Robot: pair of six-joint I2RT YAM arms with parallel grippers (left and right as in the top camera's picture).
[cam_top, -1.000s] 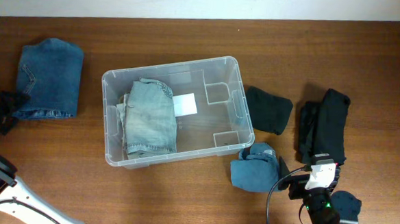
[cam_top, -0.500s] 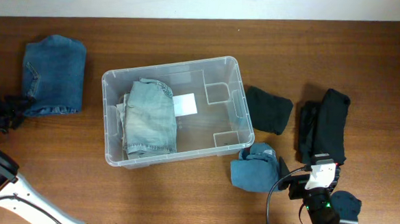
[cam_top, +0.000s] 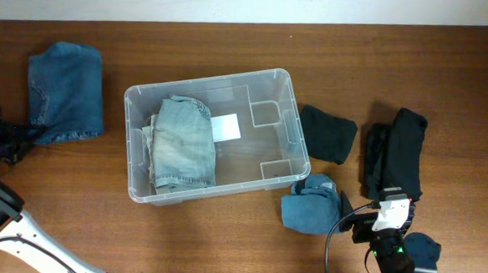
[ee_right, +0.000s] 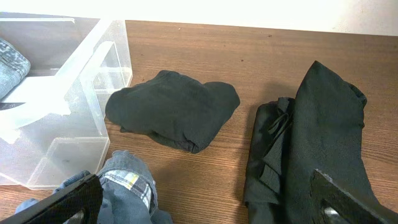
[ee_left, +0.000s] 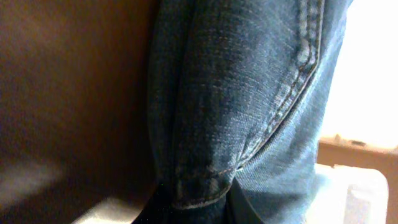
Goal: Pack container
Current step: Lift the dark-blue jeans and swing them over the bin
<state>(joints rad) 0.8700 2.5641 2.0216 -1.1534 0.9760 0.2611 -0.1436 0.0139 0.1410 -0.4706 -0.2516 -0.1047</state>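
The clear plastic container (cam_top: 209,74) stands mid-table, and its near corner shows in the right wrist view (ee_right: 93,68). Folded light-wash jeans (cam_top: 183,142) lie in its left half. Dark blue jeans (cam_top: 66,90) lie at the far left. My left gripper (cam_top: 22,135) is at their lower left edge. In the left wrist view the denim (ee_left: 249,93) fills the middle of the frame, and a seamed fold sits pinched in my left gripper (ee_left: 199,211). My right gripper (cam_top: 378,206) hangs wide open at the front right (ee_right: 208,208), near the black clothes pile.
A folded black garment (cam_top: 328,132) (ee_right: 174,115) lies right of the container. A black clothes pile (cam_top: 398,153) (ee_right: 311,137) is farther right. A blue garment with plaid lining (cam_top: 307,208) (ee_right: 127,186) lies under my right gripper's left finger. Another blue item (cam_top: 422,250) sits at the front right.
My left gripper has closed on the edge of the dark blue jeans, and the jeans have shifted slightly on the table. The right arm has not moved.
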